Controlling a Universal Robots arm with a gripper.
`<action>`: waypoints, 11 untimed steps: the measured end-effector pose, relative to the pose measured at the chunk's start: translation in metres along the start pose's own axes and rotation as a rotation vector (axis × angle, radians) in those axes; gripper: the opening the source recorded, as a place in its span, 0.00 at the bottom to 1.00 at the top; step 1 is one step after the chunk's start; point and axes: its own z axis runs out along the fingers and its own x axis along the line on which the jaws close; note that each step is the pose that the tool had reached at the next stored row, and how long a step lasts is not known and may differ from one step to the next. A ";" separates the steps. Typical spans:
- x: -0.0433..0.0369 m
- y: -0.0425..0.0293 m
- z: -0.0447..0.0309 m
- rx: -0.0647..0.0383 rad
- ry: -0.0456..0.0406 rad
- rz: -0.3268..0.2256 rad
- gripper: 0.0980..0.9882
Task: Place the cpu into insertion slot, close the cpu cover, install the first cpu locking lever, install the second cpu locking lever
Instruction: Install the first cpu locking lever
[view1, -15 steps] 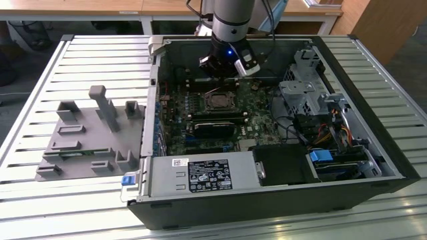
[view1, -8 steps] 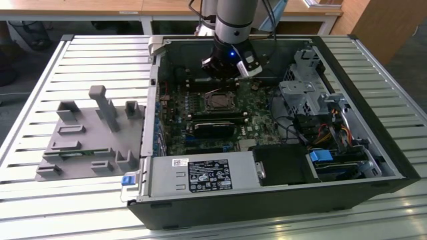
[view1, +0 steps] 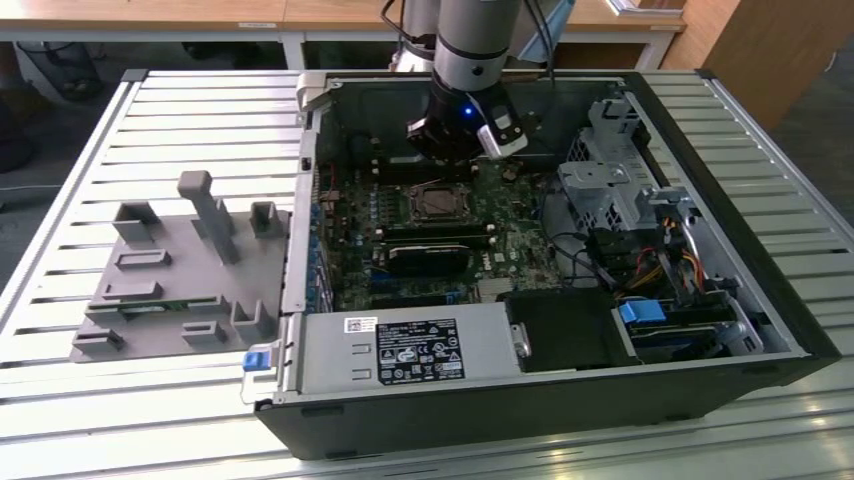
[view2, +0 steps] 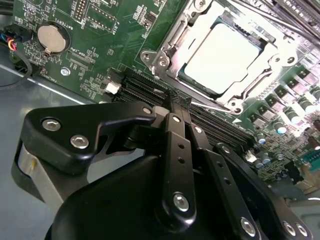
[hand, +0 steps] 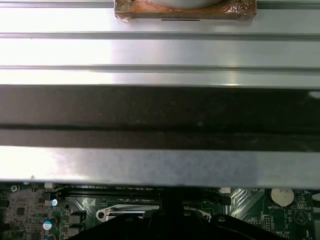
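Your gripper (view2: 176, 102) hangs beside socket, fingers pressed together, holding nothing. Cpu (view2: 226, 56) sits in insertion slot (view1: 438, 203), cpu cover (view2: 172, 37) closed around it. Chip light, stiff, fragile; handle by edges only.

Lab/workshop: open PC case (view1: 534, 400) on slatted metal bench (view1: 200, 100), desks behind.
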 end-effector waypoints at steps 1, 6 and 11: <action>-0.0004 -0.0001 0.0008 0.000 0.0000 0.000 0.01; -0.0016 -0.0007 0.0050 0.000 0.0000 0.000 0.01; -0.0023 -0.0010 0.0083 0.001 -0.0001 0.000 0.01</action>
